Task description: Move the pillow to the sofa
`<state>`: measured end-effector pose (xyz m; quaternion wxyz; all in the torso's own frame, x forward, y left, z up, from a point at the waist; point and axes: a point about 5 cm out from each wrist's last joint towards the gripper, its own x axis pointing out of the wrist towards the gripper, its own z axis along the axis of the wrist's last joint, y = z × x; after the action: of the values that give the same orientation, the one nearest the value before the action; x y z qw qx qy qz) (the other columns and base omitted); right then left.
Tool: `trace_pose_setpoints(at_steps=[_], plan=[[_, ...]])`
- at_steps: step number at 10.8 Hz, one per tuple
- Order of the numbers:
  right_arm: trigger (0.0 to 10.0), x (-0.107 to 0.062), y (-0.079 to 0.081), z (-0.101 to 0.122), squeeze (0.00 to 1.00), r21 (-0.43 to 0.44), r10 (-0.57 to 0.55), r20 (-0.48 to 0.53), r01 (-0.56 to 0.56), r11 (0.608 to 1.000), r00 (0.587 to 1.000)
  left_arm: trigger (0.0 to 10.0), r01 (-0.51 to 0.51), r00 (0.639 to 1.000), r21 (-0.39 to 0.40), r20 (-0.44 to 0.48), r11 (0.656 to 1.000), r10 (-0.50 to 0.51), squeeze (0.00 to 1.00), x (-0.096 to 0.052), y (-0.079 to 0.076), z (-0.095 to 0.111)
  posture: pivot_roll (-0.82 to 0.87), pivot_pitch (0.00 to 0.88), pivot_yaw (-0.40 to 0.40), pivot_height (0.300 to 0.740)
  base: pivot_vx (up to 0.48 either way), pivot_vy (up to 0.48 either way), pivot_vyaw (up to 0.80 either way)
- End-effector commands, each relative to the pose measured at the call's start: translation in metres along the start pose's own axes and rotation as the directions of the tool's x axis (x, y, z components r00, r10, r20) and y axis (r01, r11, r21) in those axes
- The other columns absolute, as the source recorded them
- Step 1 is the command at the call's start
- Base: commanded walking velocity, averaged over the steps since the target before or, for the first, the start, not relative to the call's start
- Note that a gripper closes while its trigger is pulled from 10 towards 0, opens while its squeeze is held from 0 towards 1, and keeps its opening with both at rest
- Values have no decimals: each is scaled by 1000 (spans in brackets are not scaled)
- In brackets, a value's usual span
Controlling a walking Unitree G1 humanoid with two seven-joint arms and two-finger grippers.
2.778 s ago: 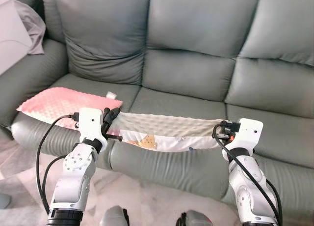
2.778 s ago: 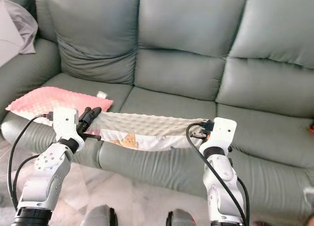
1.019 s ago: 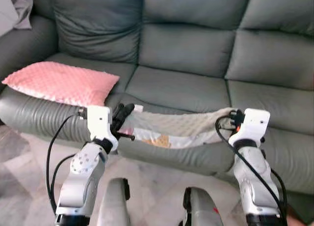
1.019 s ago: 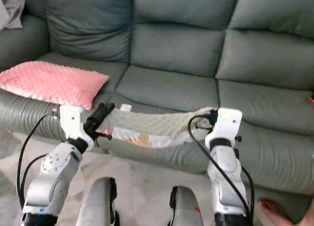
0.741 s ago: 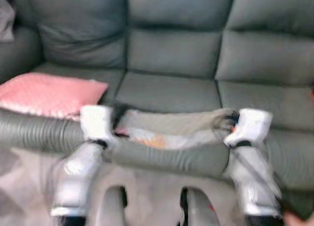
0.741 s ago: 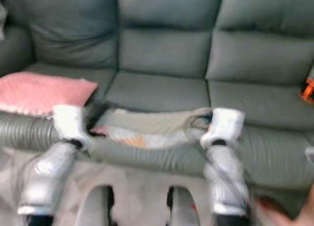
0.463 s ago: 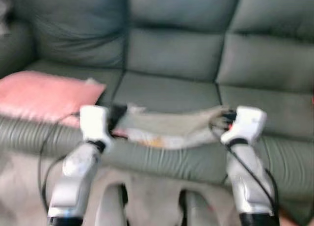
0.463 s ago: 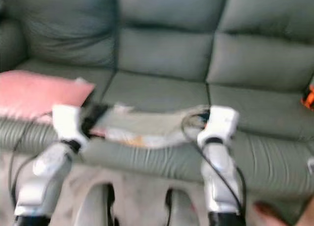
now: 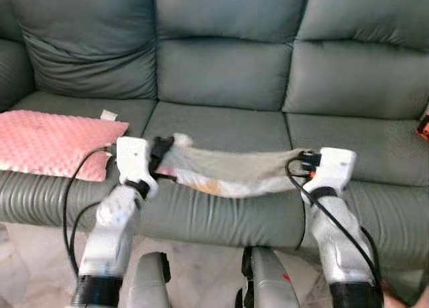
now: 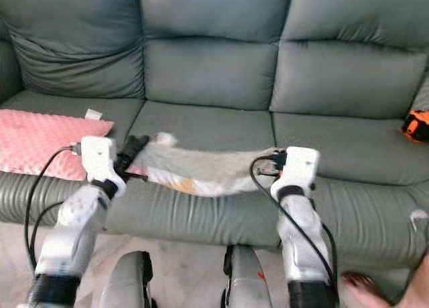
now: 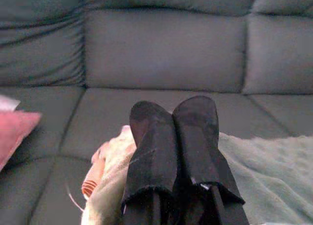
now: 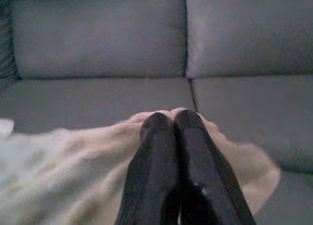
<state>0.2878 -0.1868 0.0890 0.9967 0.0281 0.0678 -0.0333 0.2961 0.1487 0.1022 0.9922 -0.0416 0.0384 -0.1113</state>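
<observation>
A grey-green dotted pillow (image 9: 231,167) with a printed underside hangs stretched between my two grippers, above the front edge of the grey sofa's (image 9: 221,73) middle seat. My left gripper (image 9: 163,147) is shut on its left end, and my right gripper (image 9: 301,162) is shut on its right end. In the left wrist view the black fingers (image 11: 195,122) press together over the pillow's cloth (image 11: 274,161). The right wrist view has the fingers (image 12: 156,137) closed on the bunched pillow corner (image 12: 73,161), with the seat cushions behind.
A pink dotted pillow (image 9: 53,142) lies on the sofa's left seat. An orange object (image 10: 417,126) rests on the right seat's far edge. A person's bare foot (image 10: 358,284) is on the pale floor at the lower right. My own legs (image 9: 258,281) stand close to the sofa front.
The camera has shifted right along the sofa and steadied after the blur. The pink pillow now sits further left in view. Both grippers still hold the grey-green pillow.
</observation>
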Motion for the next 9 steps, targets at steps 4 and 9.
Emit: trace_pose_setpoints(at_steps=[4,9], plan=[[10000,40,11,39,0,-3,41,112,-41,999,993,10000,-47,999,19,10,999,47,0,41,14,9,-29,147,1,611,0,0,0],[10000,70,11,92,0,-86,33,283,-9,996,959,10000,-141,979,-64,136,988,149,0,75,35,48,-47,232,-20,611,0,0,0]])
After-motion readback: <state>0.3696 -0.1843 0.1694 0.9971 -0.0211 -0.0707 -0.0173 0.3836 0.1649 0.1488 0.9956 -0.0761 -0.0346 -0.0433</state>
